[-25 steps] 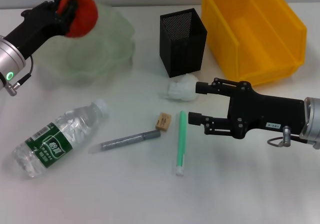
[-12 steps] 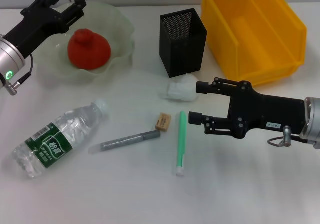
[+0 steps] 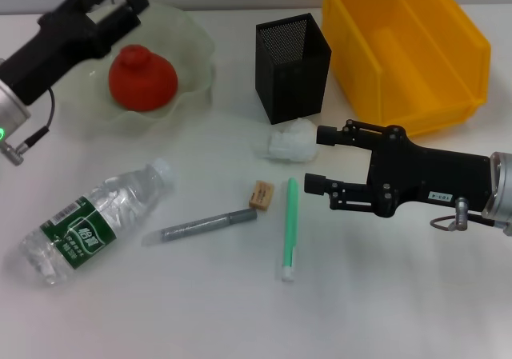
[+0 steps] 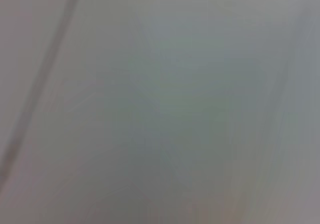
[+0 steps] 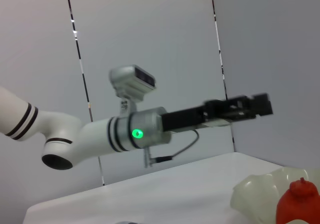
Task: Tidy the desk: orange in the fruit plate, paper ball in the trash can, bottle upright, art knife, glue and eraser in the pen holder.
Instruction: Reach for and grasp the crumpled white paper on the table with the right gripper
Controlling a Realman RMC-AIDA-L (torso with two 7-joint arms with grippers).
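The orange (image 3: 142,76) sits in the fruit plate (image 3: 196,51), and the left gripper (image 3: 118,5) hangs above the plate's far rim with fingers spread and empty. The right gripper (image 3: 318,159) hovers open beside the paper ball (image 3: 290,144), but well above it, near the pen holder (image 3: 292,67).

left gripper (image 3: 118,5): I see matte black, boxy fingers on a long black body.
left wrist: I see a silver metal collar with a glowing green light, a thin black cable looping to a small metal plug.
left arm, from the right wrist view: white rounded links, two black bands, a small silver camera box on top.
right gripper (image 3: 319,159): black, flat plate body with small screws and a white label strip.
right wrist: I see a silver collar with a wire loop underneath.
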